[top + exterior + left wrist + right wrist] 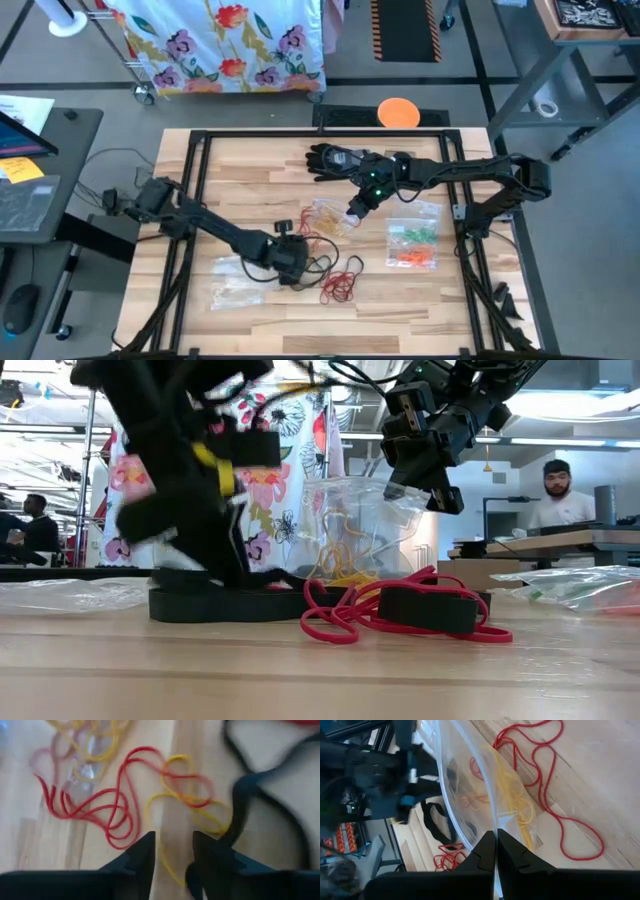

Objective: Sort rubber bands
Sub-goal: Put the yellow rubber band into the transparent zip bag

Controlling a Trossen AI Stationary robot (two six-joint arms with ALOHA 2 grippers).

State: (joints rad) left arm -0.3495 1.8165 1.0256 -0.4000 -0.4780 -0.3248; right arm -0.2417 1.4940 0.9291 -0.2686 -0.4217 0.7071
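Clear plastic bag (235, 292) lies at near left, seemingly empty. My left gripper (172, 851) hovers with fingers parted over loose red and yellow rubber bands (145, 795) at table centre, holding nothing. Further right, my right gripper (496, 851) is clenched on the rim of a bag of yellow bands (470, 795), lifting it open. At right, green and orange ones sit bagged (412, 245). Red and black remain loose; blur hides exact counts.

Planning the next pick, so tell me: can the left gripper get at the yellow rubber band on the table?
Probably yes. The left gripper hovers open just above the yellow rubber band, with bare wood between. A red band overlaps it and might come along.
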